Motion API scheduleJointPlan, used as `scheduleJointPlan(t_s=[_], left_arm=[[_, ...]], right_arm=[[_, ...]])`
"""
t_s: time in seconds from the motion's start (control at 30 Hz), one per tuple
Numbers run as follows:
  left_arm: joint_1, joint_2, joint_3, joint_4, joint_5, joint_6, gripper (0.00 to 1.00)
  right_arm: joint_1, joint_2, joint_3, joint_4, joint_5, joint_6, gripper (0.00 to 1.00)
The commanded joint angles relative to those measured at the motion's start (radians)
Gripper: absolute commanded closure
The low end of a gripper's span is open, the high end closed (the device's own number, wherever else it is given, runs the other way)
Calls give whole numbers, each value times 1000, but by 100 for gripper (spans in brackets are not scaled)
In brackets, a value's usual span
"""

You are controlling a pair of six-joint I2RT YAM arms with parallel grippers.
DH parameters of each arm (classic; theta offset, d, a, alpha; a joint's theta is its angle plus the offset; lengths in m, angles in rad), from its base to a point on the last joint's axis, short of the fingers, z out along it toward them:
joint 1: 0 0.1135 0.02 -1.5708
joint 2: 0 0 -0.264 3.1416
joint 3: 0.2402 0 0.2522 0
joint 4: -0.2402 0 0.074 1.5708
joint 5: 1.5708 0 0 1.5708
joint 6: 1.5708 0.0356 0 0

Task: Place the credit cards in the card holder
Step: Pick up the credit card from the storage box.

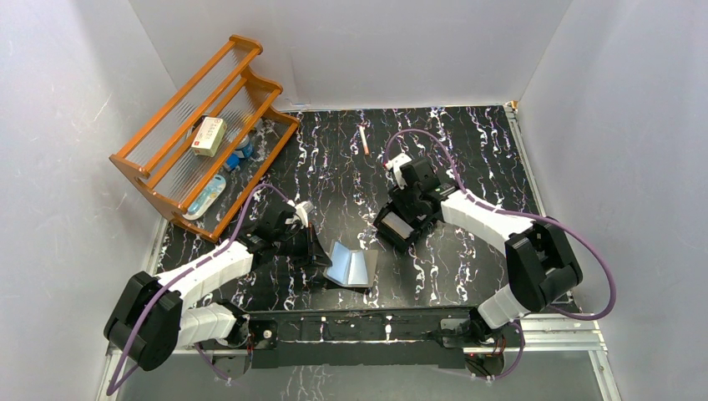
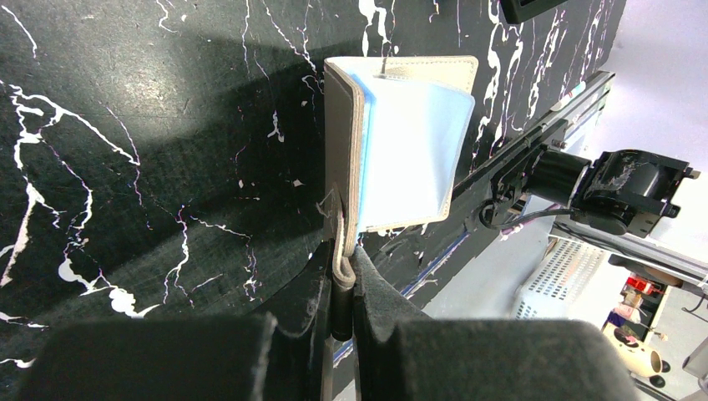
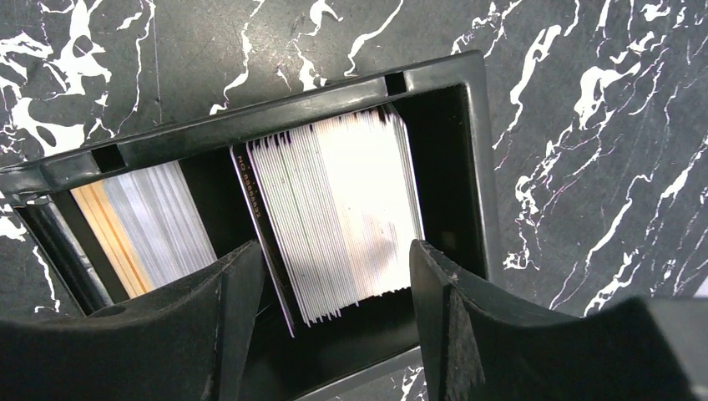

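Insp.: Table (image 1: 467,276), rack (image 1: 175,109)?
Asst.: Black marbled top. Wooden rack at far-left corner, cream box (image 1: 208,135) on a shelf.
Insp.: Tray (image 3: 275,113)?
Asst.: Black, near centre, just right of the card holder (image 2: 409,150), not touching it. R gripper (image 3: 334,259) sits over it, jaws spread wide, one finger either side of the upright cards (image 3: 342,217). Contact: can't tell.
Insp.: Holder?
Asst.: On table betw. the arms, open in a V, pale-blue inside showing. L gripper (image 2: 344,284) pinched tight on its grey cover edge.

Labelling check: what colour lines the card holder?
Pale blue inside the card holder; best in left wrist view.
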Motion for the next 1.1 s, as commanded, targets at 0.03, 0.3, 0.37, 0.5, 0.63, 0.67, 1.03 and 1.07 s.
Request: scheduleJointPlan(t_s=[0.03,0.3,0.37,0.5,0.63,0.67,1.03,1.07], left_arm=[[4,-8,1,11,20,-6,100],[4,-7,10,10,23,-7,100],[4,-5,13,10,25,-6,100],[4,2,19,10,26,-4,100],[4,10,26,9,30,0,100],[4,10,26,9,29,-1,100],[5,13,26,11,25,-2,100],[4,14,25,13,25,-3,100]], right_arm=[[-37,-14,-27,39,-42,-4,30],[-29,-11,49,-31,-78,-42,15],[-21,-2,53,-27,-46,-60,12],[-8,33,61,-12,11,-88,12],[-7,38,64,5,56,-93,19],[-7,35,61,17,62,-95,22],[-7,34,47,76,108,-96,35],[-8,39,43,83,104,-102,34]])
